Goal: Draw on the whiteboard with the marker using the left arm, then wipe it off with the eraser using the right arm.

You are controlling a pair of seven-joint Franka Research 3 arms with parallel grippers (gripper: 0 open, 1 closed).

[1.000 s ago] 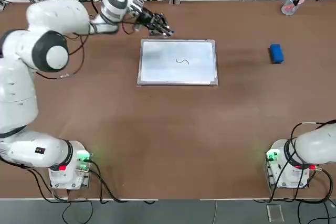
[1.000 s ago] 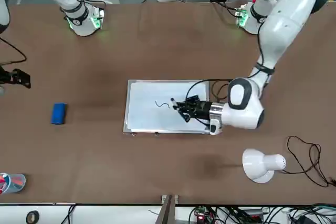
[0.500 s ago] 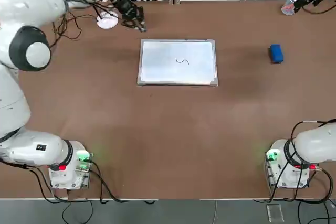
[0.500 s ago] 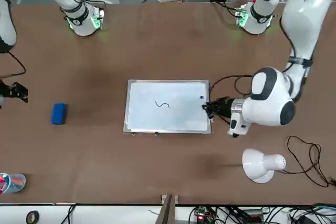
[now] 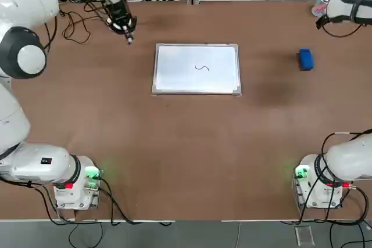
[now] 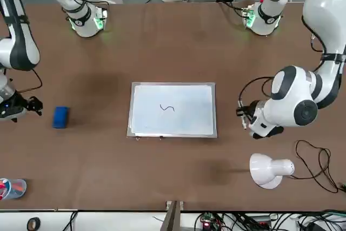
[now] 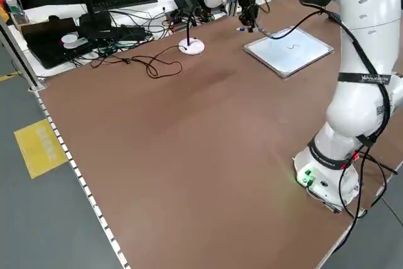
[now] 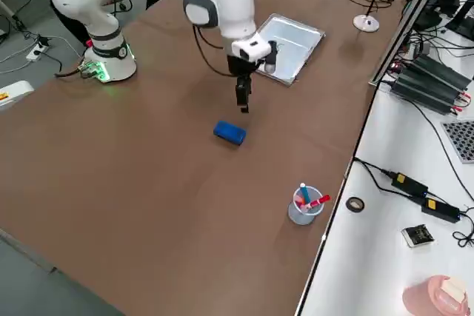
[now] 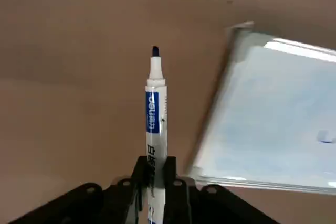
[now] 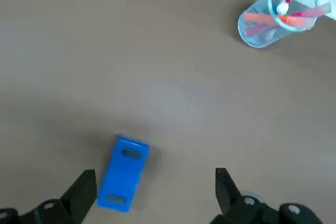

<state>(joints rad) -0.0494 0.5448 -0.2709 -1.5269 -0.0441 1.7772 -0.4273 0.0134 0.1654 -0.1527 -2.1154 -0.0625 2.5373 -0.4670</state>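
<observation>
The whiteboard (image 5: 196, 69) lies flat mid-table and bears a small dark squiggle (image 5: 201, 68). My left gripper (image 5: 124, 27) hovers over bare table off the board's far left corner, shut on the marker (image 9: 155, 113), whose uncapped tip (image 9: 155, 51) points away from the fingers. The blue eraser (image 5: 306, 59) rests on the table to the board's right. My right gripper (image 10: 155, 174) is open above the table just beyond the eraser (image 10: 125, 173), which lies near one finger, apart from it.
A clear cup (image 10: 278, 17) with red and orange items stands near the far right edge. A white lamp base (image 6: 267, 169) and a loose black cable (image 6: 316, 160) sit beyond the left gripper. Cables and gear crowd the far bench.
My left gripper has carried the marker off the whiteboard, out past its far left corner. My right gripper has come in from the far right edge toward the eraser.
</observation>
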